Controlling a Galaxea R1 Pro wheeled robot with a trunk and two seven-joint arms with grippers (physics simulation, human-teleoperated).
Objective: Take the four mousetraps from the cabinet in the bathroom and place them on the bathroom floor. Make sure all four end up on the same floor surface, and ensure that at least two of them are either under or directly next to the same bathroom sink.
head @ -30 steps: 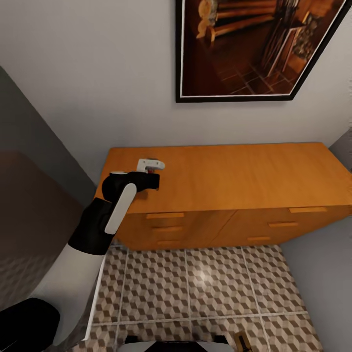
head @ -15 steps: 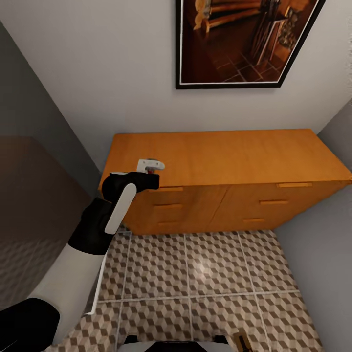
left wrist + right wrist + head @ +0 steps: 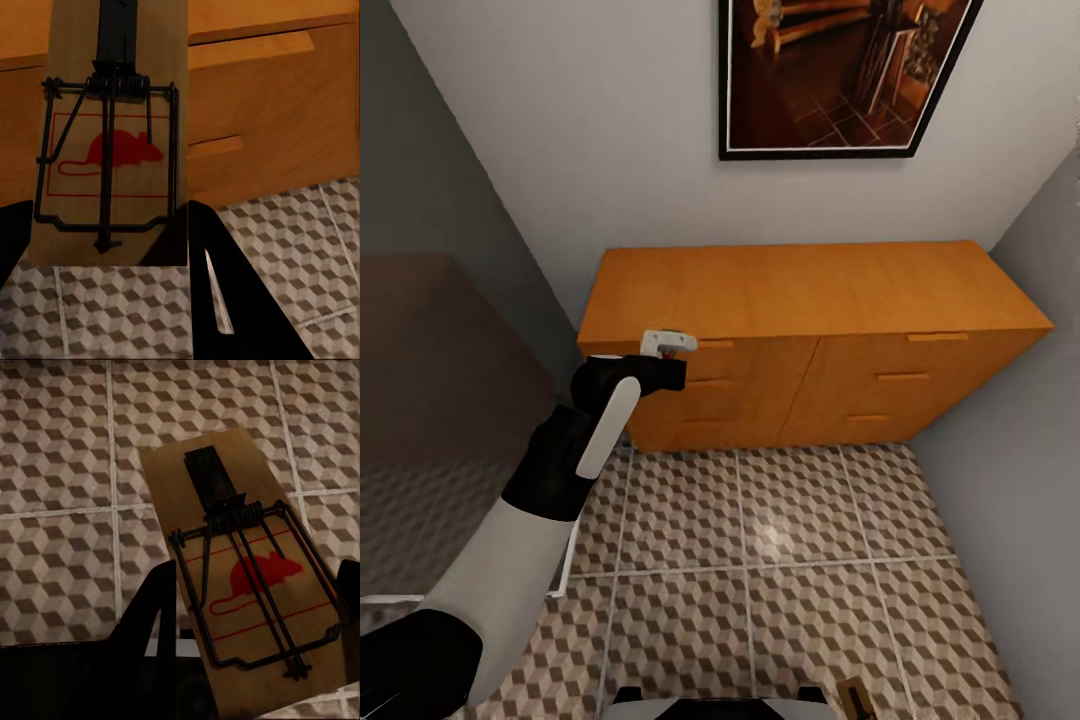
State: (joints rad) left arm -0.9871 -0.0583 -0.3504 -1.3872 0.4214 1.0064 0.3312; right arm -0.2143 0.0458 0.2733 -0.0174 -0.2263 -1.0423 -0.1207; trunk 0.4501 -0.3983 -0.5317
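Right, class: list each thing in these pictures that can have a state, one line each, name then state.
Left tool: shut on a mousetrap.
Left mousetrap: held off the floor, in front of the cabinet.
Right tool: shut on a mousetrap.
Right mousetrap: held above the bathroom floor, not yet set down.
Cabinet: all visible drawers closed.

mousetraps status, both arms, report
Left end effector shut on a mousetrap, drawers of the cabinet closed. Right end effector shut on second mousetrap over bathroom floor. Nothing in the way.
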